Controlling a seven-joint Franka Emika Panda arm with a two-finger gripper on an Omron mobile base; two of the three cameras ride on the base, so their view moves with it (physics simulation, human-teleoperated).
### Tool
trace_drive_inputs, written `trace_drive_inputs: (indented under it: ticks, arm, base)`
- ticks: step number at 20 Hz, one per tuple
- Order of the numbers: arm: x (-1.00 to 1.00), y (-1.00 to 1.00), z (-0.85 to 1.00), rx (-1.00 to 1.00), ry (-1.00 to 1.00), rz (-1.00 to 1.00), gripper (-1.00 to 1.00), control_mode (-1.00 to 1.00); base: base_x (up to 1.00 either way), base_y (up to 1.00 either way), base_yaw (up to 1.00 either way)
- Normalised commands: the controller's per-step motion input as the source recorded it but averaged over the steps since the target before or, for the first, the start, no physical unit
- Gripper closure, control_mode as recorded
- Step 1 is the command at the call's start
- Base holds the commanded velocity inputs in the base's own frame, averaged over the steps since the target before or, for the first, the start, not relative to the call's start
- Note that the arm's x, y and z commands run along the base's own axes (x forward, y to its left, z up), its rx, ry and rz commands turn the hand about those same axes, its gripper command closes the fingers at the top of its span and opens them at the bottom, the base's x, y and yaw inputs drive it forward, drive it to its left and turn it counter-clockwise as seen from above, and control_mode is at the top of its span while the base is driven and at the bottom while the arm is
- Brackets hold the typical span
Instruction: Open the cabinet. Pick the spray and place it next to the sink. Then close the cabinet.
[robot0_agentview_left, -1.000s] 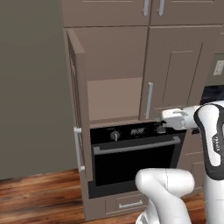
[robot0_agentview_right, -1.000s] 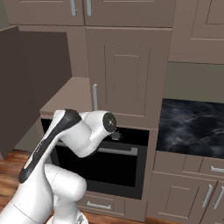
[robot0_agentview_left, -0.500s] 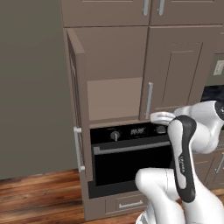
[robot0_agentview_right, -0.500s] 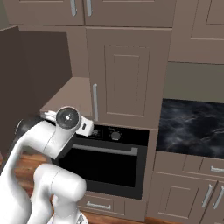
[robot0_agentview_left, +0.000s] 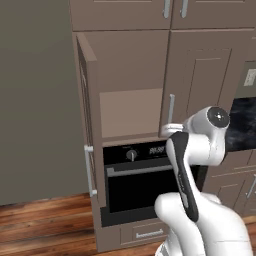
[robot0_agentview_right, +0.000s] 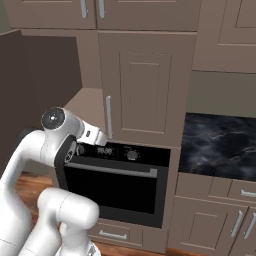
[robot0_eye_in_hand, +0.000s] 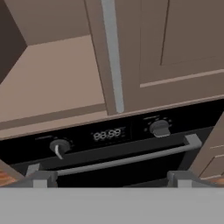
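Note:
The cabinet (robot0_agentview_left: 200, 80) has its left door (robot0_agentview_left: 86, 105) swung out wide, and the tan inside (robot0_agentview_left: 131, 112) shows a bare shelf (robot0_eye_in_hand: 52, 83). The right door (robot0_agentview_right: 145, 85) is shut. My gripper (robot0_agentview_left: 170, 128) (robot0_agentview_right: 102, 135) hovers just below the bottom end of that door's long silver handle (robot0_agentview_left: 171, 109) (robot0_agentview_right: 108, 116) (robot0_eye_in_hand: 111, 52). Both fingertips (robot0_eye_in_hand: 41, 177) stand wide apart with nothing between them, so the gripper (robot0_eye_in_hand: 111, 179) is open. The spray and the sink are out of view.
A black oven (robot0_agentview_left: 135, 185) (robot0_agentview_right: 115, 180) with knobs and a bar handle (robot0_eye_in_hand: 118, 159) sits right under the cabinet. A dark marble counter (robot0_agentview_right: 220, 145) lies to the right. My folded arm (robot0_agentview_left: 187, 165) stands close in front of the oven.
The arm has folded and swung left across the cabinet front. The hand has moved left and slightly up, to the foot of the shut door's handle. The jaws stayed open.

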Motion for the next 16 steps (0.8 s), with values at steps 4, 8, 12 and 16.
trace_drive_inputs:
  ticks: [4,8,12,16]
  arm:
    - [0.73,-0.08,-0.08,0.00,0.10,0.00,-1.00,-1.00]
    - [0.67,-0.09,-0.02,-0.01,0.01,0.00,-1.00,-1.00]
    - [0.29,-0.14,0.00,0.00,0.00,0.01,-1.00,-1.00]
    - [0.18,-0.20,0.00,0.00,0.00,0.03,-1.00,-1.00]
  base:
    - [0.00,0.00,0.00]
    - [0.00,0.00,0.00]
    - [0.00,0.00,0.00]
    - [0.00,0.00,0.00]
